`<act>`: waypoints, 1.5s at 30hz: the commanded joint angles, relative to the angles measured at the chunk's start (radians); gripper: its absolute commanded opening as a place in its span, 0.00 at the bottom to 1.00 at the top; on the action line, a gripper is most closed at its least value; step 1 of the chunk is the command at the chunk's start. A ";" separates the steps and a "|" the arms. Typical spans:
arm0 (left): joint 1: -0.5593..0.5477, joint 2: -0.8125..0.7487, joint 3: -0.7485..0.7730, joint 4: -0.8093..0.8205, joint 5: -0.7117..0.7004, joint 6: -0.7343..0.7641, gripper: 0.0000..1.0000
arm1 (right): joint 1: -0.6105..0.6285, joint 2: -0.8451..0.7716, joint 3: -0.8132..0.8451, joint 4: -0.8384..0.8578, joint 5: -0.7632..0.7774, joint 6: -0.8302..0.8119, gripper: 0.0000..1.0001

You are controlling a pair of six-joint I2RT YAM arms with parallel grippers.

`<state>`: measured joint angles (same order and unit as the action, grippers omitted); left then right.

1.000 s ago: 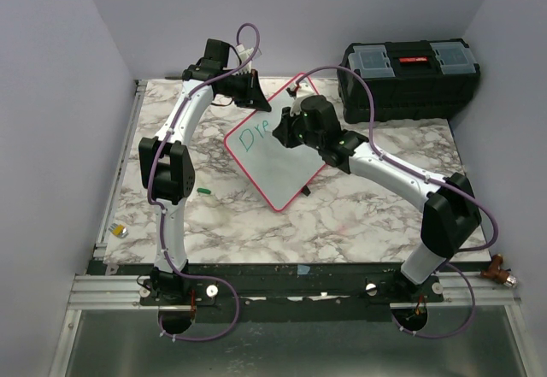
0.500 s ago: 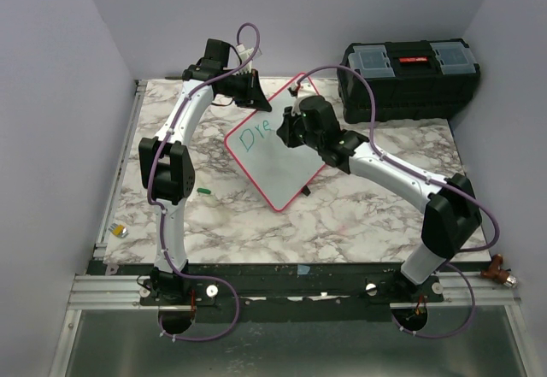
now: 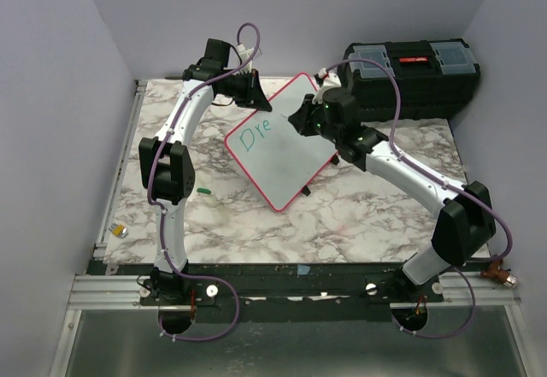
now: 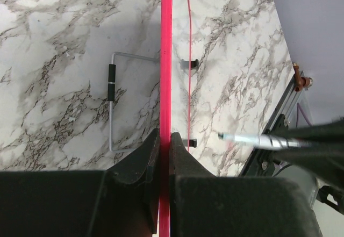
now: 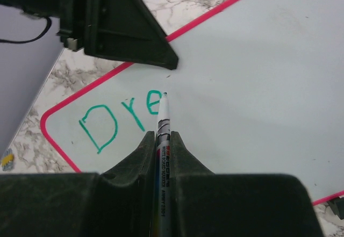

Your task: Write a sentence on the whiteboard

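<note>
whiteboard propped tilted on the marble desk, toward the back. green sentence reads only "dre". right gripper clamped tight on a marker, barrel printed "white board marker", tip beside the "e". left gripper pinched onto the board's red rim.

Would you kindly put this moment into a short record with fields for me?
Board: whiteboard on the marble table, turned at an angle
Left pincer: shut on the whiteboard's red rim
Right pincer: shut on a green marker
Marker tip: just right of the last letter; contact with the board cannot be told
Writing: "Dre" in green, near the board's left corner
Also present: black toolbox at the far right; small green cap on the table
</note>
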<state>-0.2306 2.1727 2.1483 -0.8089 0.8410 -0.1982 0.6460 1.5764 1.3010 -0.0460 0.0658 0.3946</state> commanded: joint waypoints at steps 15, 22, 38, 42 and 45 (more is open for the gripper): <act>-0.053 -0.021 0.004 -0.042 -0.009 0.059 0.00 | -0.031 0.041 -0.021 0.118 -0.114 0.002 0.01; -0.055 -0.024 0.000 -0.041 -0.010 0.058 0.00 | -0.031 0.073 0.011 0.107 -0.106 -0.014 0.01; -0.058 -0.024 0.005 -0.039 -0.008 0.057 0.00 | -0.031 0.117 0.024 0.095 -0.182 -0.016 0.01; -0.058 -0.024 0.009 -0.039 -0.007 0.057 0.00 | -0.031 0.121 0.019 0.093 -0.211 -0.016 0.01; -0.058 -0.022 0.014 -0.042 -0.008 0.057 0.00 | -0.031 0.118 0.008 0.092 -0.227 -0.016 0.01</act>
<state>-0.2382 2.1662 2.1487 -0.8070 0.8375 -0.1917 0.6086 1.6730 1.3025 0.0513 -0.1047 0.3916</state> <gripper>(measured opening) 0.078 0.124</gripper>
